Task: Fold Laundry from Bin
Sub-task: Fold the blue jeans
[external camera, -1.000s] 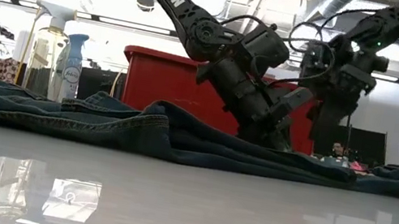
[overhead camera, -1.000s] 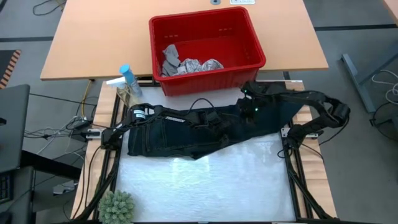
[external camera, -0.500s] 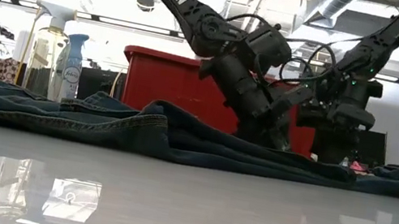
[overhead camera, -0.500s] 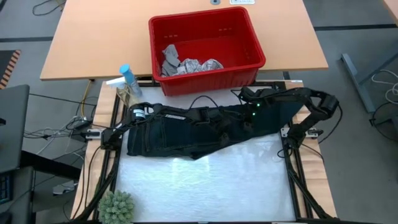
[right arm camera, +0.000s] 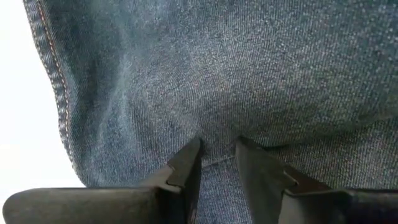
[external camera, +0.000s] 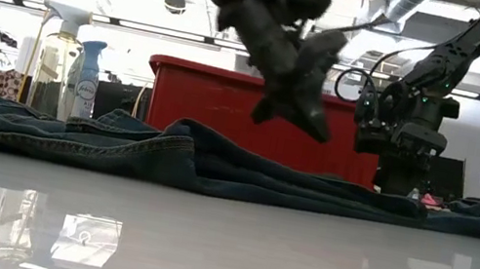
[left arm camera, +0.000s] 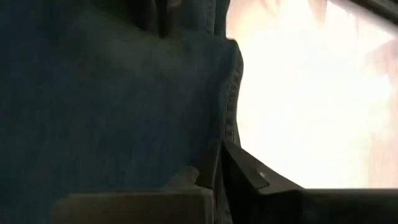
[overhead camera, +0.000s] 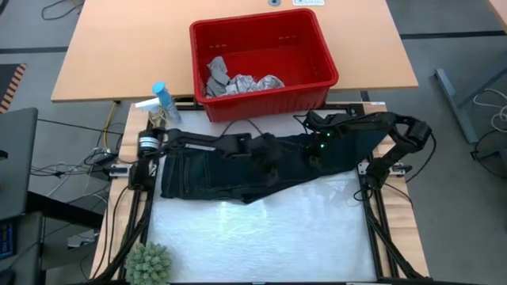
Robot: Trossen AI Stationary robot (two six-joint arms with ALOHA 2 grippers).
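The dark blue trousers lie flat across the far half of the white table, with a low ridge of folded cloth in the low view. My left gripper hangs shut above their middle, slanting down, with no cloth in it; its wrist view shows denim beyond the fingers. My right gripper is down on the trousers' right part, shut on the cloth. Grey and white laundry lies in the red bin behind the table. My right gripper pinches a small pucker of denim between its two fingertips, a little way in from a stitched edge. The fingers come from above, slanting down. The cloth around them lies flat on the table, slack.
Two spray bottles stand at the table's far left corner, in front of the bin's left end. A green spiky plant sits at the near left corner. Dark frame rails run along the table's left and right sides.
My left gripper has risen off the trousers and drawn back toward the table's left edge, carrying no cloth; the trousers stay lying as they were. My right gripper has come down onto the trousers' right part and then kept still.
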